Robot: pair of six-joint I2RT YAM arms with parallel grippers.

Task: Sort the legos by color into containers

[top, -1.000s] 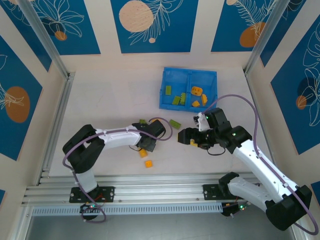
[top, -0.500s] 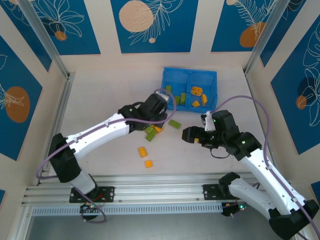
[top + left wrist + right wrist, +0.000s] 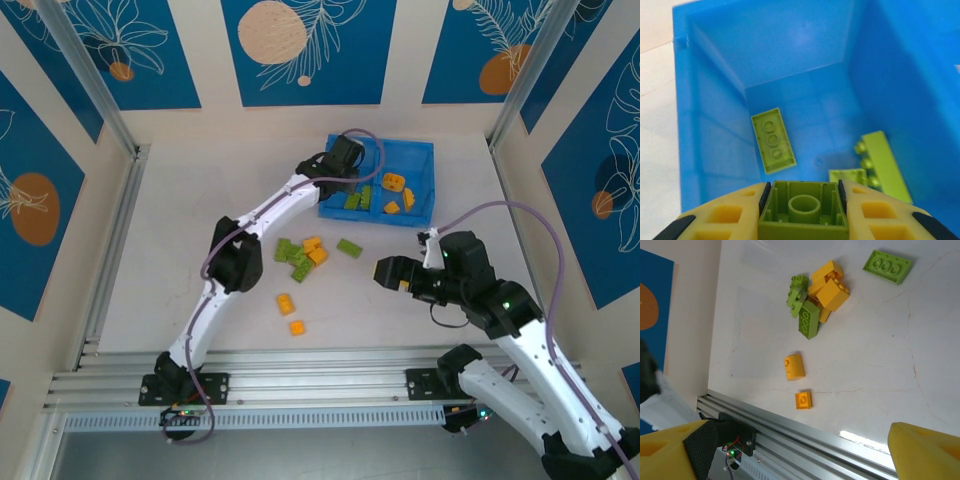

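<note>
My left gripper [image 3: 344, 168] hangs over the left compartment of the blue bin [image 3: 430, 185], shut on a lime green brick [image 3: 803, 212] held underside toward the camera. Below it in that compartment [image 3: 715, 150] lie three lime bricks, one a flat plate [image 3: 772, 140]. Orange-yellow bricks [image 3: 395, 183] sit in the right compartment. On the table a mixed pile [image 3: 303, 254] of green and orange legos remains, with a green plate [image 3: 350, 247] beside it and two orange pieces [image 3: 286, 302] [image 3: 297, 327] nearer me. My right gripper [image 3: 384, 271] stands open to the right of the pile, holding nothing.
An aluminium rail [image 3: 300, 362] runs along the near table edge, and another [image 3: 112, 245] along the left side. In the right wrist view the pile [image 3: 816, 295], green plate [image 3: 888, 266] and two orange pieces [image 3: 795, 366] [image 3: 803, 400] lie ahead of the rail [image 3: 805, 437].
My left arm swung from the pile up to the bin's left compartment, carrying the green brick. My right gripper drew back slightly to the right and toward me.
</note>
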